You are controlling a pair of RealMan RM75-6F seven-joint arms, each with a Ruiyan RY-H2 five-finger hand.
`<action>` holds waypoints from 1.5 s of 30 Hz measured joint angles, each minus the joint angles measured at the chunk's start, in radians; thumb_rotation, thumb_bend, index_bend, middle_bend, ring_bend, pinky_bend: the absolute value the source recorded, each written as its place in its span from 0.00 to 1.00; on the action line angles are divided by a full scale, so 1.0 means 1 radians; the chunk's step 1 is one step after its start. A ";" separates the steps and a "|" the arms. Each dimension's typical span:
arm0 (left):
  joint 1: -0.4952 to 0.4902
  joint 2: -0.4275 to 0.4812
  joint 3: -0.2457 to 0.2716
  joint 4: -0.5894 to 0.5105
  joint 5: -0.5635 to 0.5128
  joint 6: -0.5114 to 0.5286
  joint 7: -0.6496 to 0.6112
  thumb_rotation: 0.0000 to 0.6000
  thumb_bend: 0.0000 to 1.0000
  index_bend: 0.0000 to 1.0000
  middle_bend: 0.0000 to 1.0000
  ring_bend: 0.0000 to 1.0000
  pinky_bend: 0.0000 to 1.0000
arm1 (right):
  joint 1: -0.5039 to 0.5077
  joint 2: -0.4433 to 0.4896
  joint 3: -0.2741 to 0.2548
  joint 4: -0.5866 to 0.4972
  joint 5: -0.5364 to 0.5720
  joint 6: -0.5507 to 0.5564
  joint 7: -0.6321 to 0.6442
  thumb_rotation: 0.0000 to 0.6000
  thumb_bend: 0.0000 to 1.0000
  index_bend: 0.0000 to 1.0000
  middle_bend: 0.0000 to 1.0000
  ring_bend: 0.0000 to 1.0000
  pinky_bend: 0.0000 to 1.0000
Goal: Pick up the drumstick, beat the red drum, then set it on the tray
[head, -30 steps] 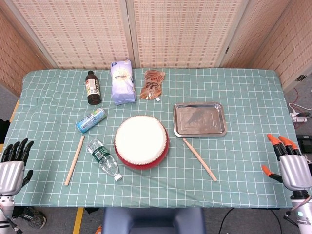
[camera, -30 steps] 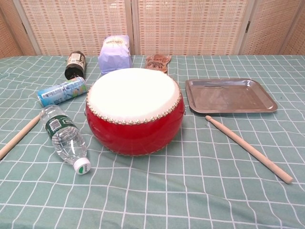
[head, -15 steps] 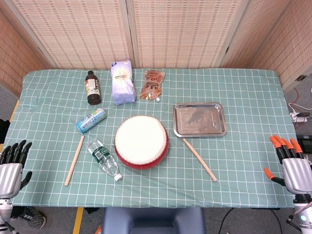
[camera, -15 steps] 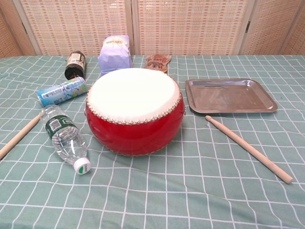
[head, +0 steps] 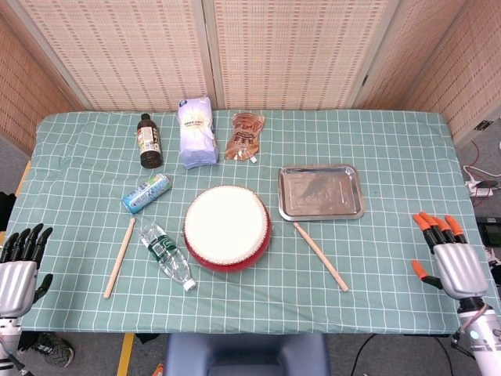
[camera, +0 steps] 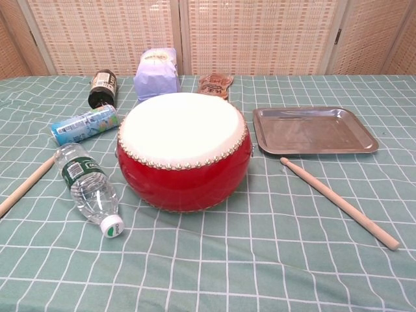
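The drumstick (head: 321, 256) lies flat on the table (head: 391, 141), slanting from just below the tray's (head: 321, 192) front left corner toward the near edge, with the red drum (head: 227, 227) just to its left and bare checked cloth to its right. The tray sits just beyond the stick's far tip, apart from the drum. The right hand (head: 446, 258) hovers at the table's right edge, well apart from the stick, holding nothing, its orange-tipped fingers (head: 432, 222) spread. The left hand (head: 19, 266) hangs at the left near corner, its dark fingers (head: 23, 239) apart and holding nothing. Left of the drum lie a water bottle (head: 166, 255), a second stick (head: 120, 257) and a can (head: 146, 193); along the far side lie a dark bottle (head: 149, 142), a pale purple bag (head: 197, 131) and a brown pouch (head: 245, 136).
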 measured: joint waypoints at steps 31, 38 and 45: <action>0.004 -0.032 0.013 0.065 -0.016 -0.032 -0.044 1.00 0.27 0.00 0.00 0.00 0.02 | 0.403 -0.374 -0.007 0.275 0.047 -0.476 0.002 1.00 0.74 0.00 0.18 0.00 0.00; 0.003 -0.032 0.018 0.072 -0.015 -0.043 -0.055 1.00 0.27 0.00 0.00 0.00 0.02 | 0.418 -0.392 -0.014 0.298 0.072 -0.488 -0.018 1.00 0.74 0.00 0.18 0.00 0.00; 0.005 -0.029 0.021 0.072 -0.011 -0.042 -0.060 1.00 0.27 0.00 0.00 0.00 0.02 | 0.437 -0.409 -0.023 0.312 0.071 -0.499 -0.019 1.00 0.74 0.00 0.18 0.00 0.00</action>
